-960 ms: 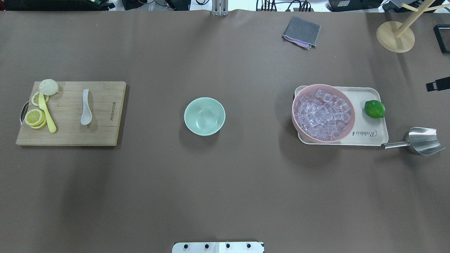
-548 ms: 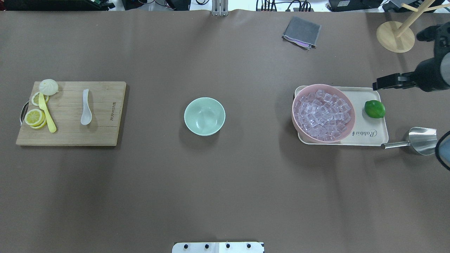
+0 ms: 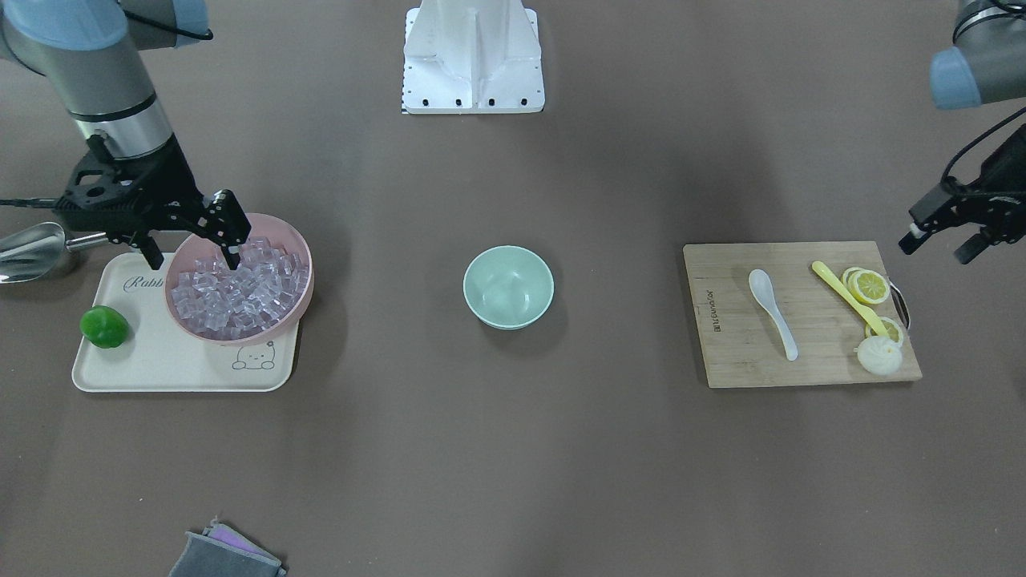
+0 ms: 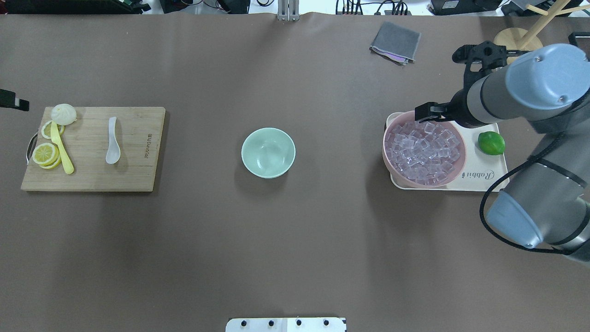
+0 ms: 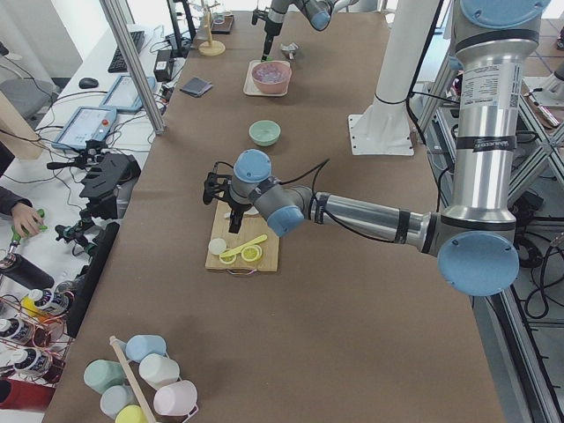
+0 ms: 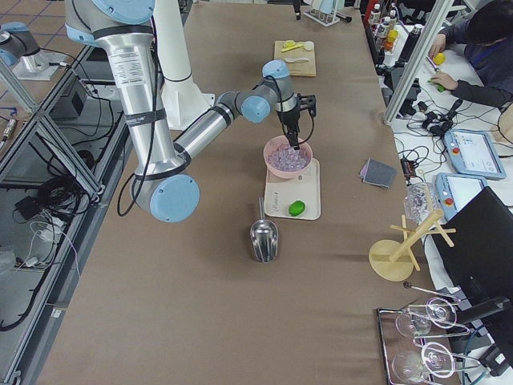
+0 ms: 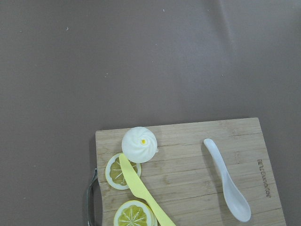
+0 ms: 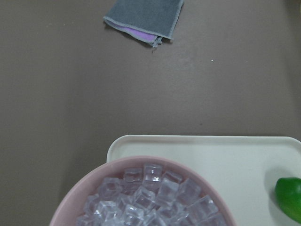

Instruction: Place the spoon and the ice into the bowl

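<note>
Right arm: it has been brought in from the table's right edge within the last second, and the right gripper (image 3: 191, 242) is now held over the robot-far rim of the pink bowl (image 4: 386, 148).
Right gripper state: the fingers are spread apart and nothing is held; whether the heap has been touched cannot be told.
Left arm: the left gripper (image 3: 939, 240) has newly appeared at the table's left edge, beyond the far left corner of the cutting board (image 4: 133, 173).
Left gripper state: the fingers are seen apart in the front view, with nothing between them.
Spoon: the spoon (image 4: 112, 142) is left unmoved, lying flat on the board near the left edge, well apart from the left gripper.
Ice: the ice (image 4: 424, 150) is heaped as before in the pink bowl, on the tray (image 4: 488, 179) near the right edge.
Bowl: the bowl (image 4: 268, 152) stands empty at mid-table, unchanged.
Meaning for the task: nothing has been delivered yet. Both approaches are judged to be under way together, with the spoon likely to be taken first, though the right gripper is far closer to its target.
</note>
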Available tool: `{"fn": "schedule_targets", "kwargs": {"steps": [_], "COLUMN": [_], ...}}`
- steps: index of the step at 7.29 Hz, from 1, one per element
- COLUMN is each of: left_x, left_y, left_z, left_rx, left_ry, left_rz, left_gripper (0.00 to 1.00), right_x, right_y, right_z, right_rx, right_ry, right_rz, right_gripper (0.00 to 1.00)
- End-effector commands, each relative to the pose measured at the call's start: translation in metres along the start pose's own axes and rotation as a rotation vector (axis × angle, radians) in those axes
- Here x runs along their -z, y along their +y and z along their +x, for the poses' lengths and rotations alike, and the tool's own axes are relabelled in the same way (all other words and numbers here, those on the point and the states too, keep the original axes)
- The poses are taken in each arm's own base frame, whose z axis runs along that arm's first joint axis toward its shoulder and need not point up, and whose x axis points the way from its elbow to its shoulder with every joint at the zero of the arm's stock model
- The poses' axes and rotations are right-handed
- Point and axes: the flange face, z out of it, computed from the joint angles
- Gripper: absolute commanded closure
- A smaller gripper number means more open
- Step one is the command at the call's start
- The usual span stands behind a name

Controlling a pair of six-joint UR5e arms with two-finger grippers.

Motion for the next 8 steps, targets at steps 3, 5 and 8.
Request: {"fn": "schedule_targets", "kwargs": {"steps": [3, 5, 8], "left_x": [-0.12, -0.152, -0.168], "left_y": [0.013, 0.029, 0.043], "left_z": [0.088, 0.105, 0.107], "left_rx": [0.077, 0.095, 0.077], "left_ry": [-0.109, -0.153, -0.17], "left_rz": [0.046, 0.088, 0.074], "left_gripper": [0.04, 0.11, 0.48], "right_x": [-0.014, -0.015, -0.016], "right_y": [0.032, 0.034, 0.034], "right_z": [-0.039, -0.038, -0.038], "right_rx": [-0.078, -0.075, -0.074], "right_ry": [0.031, 0.039, 0.042], "right_rz": [0.029, 0.039, 0.041], "right_gripper": [0.0, 0.0, 0.0]}}
